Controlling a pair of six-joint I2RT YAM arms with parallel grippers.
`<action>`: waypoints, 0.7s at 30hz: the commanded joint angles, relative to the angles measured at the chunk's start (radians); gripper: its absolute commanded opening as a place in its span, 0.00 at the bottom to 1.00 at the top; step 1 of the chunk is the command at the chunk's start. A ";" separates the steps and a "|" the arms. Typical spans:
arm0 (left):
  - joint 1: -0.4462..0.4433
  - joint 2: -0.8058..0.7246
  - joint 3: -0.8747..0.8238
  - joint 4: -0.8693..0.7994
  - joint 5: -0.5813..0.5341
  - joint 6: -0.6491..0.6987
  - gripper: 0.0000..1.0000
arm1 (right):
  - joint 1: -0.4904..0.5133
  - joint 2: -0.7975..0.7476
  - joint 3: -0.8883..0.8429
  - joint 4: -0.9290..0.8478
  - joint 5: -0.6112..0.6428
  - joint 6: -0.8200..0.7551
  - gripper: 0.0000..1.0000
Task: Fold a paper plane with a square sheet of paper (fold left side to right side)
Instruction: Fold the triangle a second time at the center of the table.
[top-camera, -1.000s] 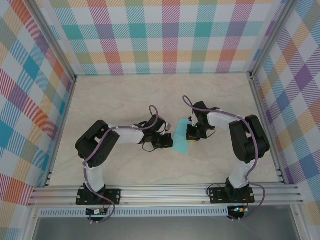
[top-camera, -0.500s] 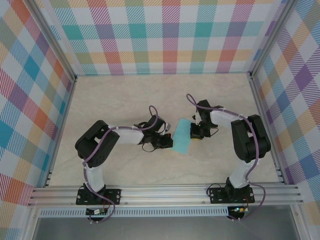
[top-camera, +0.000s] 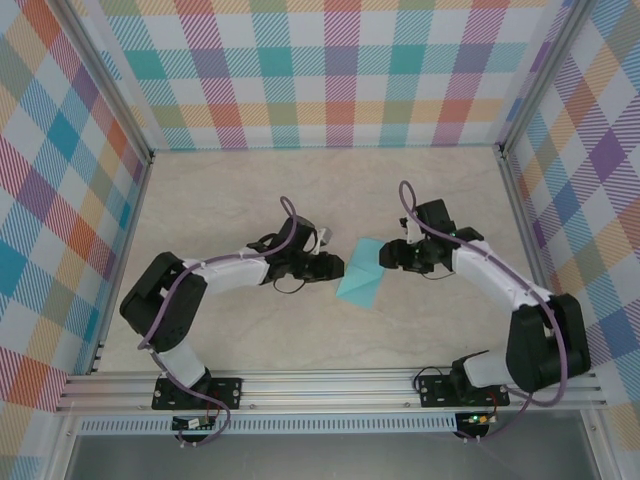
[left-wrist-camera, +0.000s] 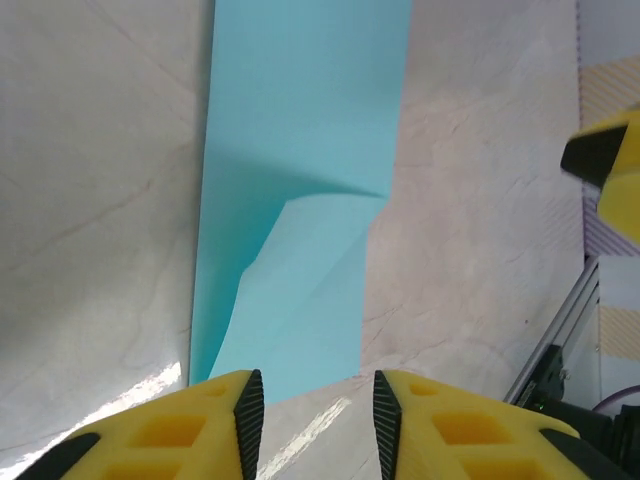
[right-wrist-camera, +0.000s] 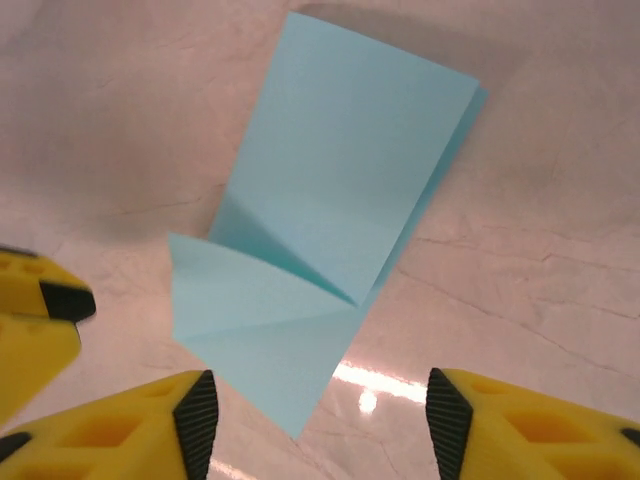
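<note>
The turquoise sheet of paper (top-camera: 358, 277) lies on the table between my two grippers, folded into a long strip. In the right wrist view the paper (right-wrist-camera: 340, 190) has one corner flap folded over and lifting a little. In the left wrist view the paper (left-wrist-camera: 300, 170) shows the same raised flap. My left gripper (top-camera: 337, 267) sits just left of the strip, open; its jaws (left-wrist-camera: 310, 410) stand apart at the paper's near edge with nothing between them. My right gripper (top-camera: 386, 258) is just right of the strip and stands wide open (right-wrist-camera: 320, 410), holding nothing.
The pale marble tabletop (top-camera: 250, 190) is ringed by checked walls and an aluminium rail (top-camera: 330, 385) at the near edge. A yellow finger of the right gripper (left-wrist-camera: 610, 165) shows at the right of the left wrist view. The left gripper's fingers (right-wrist-camera: 40, 310) show at the left of the right wrist view.
Both grippers have opened and let go of the paper. Both have drawn back slightly from it, the right arm stretching out to the right. The strip has swung a little.
</note>
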 joint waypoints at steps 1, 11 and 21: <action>0.028 0.013 0.013 -0.006 0.046 0.041 0.39 | -0.005 -0.063 -0.072 0.050 -0.088 0.049 0.70; 0.028 0.192 0.121 0.085 0.166 0.045 0.44 | -0.005 -0.128 -0.165 0.112 -0.213 0.122 0.97; 0.028 0.244 0.153 0.084 0.153 0.058 0.09 | -0.005 -0.060 -0.170 0.115 -0.232 0.150 1.00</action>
